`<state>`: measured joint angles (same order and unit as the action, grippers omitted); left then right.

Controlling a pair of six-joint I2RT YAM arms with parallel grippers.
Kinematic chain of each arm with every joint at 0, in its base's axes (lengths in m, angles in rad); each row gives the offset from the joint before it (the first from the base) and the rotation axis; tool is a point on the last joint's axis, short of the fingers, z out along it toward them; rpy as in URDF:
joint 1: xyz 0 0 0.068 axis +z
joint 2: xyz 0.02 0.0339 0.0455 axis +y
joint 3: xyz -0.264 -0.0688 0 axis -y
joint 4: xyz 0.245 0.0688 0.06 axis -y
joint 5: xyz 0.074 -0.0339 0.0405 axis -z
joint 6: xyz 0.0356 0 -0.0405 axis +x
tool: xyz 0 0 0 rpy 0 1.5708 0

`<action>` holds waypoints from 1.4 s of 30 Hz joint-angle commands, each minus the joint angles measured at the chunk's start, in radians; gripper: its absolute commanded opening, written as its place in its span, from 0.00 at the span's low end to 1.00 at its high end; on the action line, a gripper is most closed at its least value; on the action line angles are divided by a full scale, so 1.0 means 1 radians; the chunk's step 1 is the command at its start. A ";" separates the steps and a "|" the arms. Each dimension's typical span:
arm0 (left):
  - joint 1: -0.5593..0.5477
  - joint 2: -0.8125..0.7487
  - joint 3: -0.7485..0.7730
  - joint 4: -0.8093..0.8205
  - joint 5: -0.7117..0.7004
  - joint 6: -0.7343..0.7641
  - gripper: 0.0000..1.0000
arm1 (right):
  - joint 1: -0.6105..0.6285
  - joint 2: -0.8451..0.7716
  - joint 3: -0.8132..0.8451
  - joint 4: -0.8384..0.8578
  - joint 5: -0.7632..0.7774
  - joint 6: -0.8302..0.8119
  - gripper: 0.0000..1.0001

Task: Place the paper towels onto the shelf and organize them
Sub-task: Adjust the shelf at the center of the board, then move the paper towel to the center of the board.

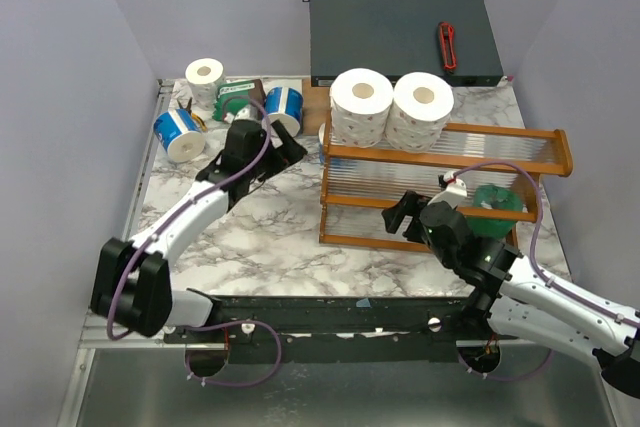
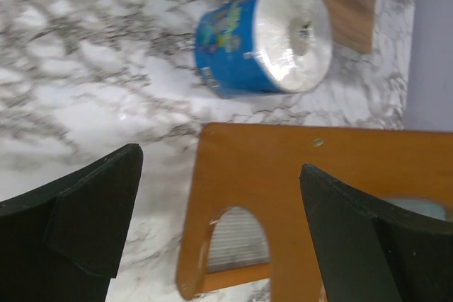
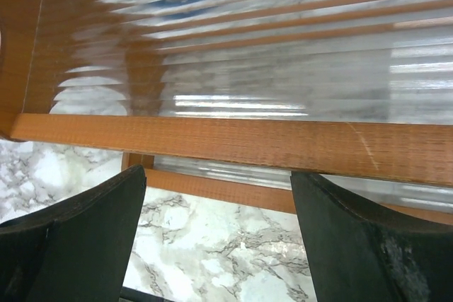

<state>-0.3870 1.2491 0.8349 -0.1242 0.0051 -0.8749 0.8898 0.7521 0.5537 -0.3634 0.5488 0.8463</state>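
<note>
Paper towels (image 1: 362,97): centre the open, empty left pincer (image 2: 219,175) over the blue roll (image 2: 265,37) beside the shelf (image 2: 269,167), keeping the open right pincer (image 3: 218,178) clear.

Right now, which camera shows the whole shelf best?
The top external view: the shelf shows whole, two white rolls on top. The left wrist sees its wooden end panel and the blue roll; the right wrist only ribbed plastic and a rail.
</note>
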 commanded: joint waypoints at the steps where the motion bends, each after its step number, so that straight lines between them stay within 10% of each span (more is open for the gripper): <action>1: 0.004 0.179 0.194 -0.027 0.212 0.040 0.99 | -0.003 -0.003 -0.025 0.061 -0.074 -0.054 0.87; 42: -0.032 0.752 0.647 -0.035 0.171 0.132 0.85 | -0.003 -0.034 -0.080 0.113 -0.109 -0.057 0.86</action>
<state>-0.4042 1.9717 1.4357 -0.1371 0.1867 -0.7780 0.8898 0.7116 0.4828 -0.2703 0.4362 0.7841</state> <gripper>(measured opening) 0.859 0.858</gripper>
